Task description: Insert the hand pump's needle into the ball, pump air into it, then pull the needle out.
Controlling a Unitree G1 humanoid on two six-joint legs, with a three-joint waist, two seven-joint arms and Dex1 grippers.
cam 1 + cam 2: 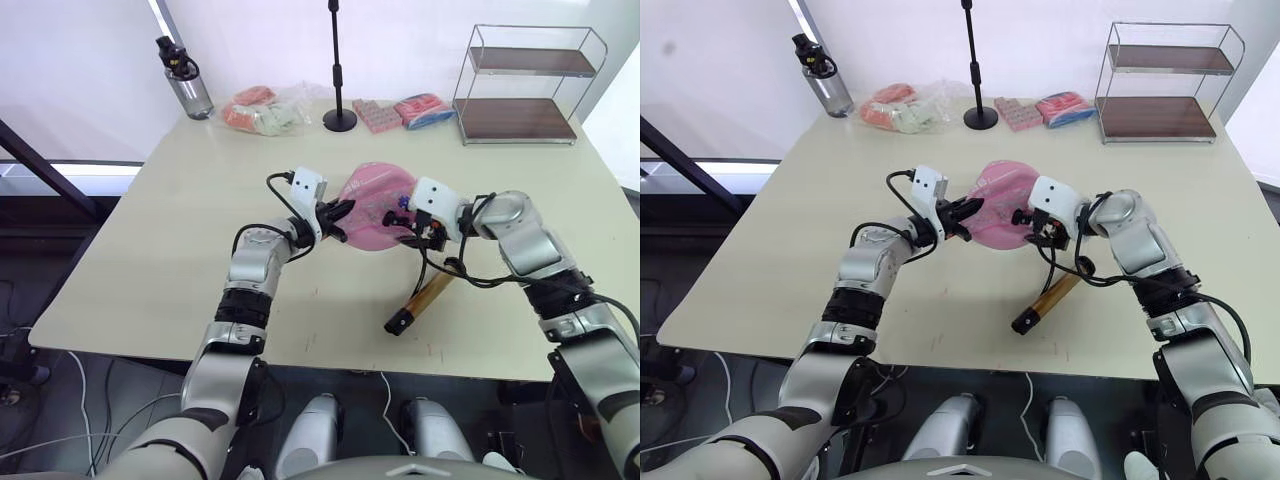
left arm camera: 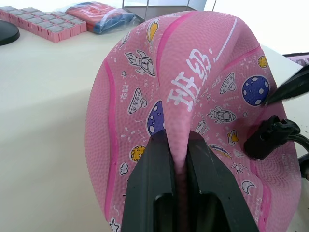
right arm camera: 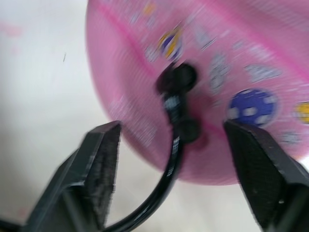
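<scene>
Done: needle fitting [image 3: 176,79] sits at our ball [image 2: 193,96], mid-frame.
Left gripper [image 2: 179,159]: pinching a ball fold.
Right gripper [image 3: 174,159]: spread wide.
Left: pump [image 1: 420,298], then pull.

Open claw [image 3: 176,169], hose fitting [image 3: 177,79] on ball [image 3: 241,58]
</scene>
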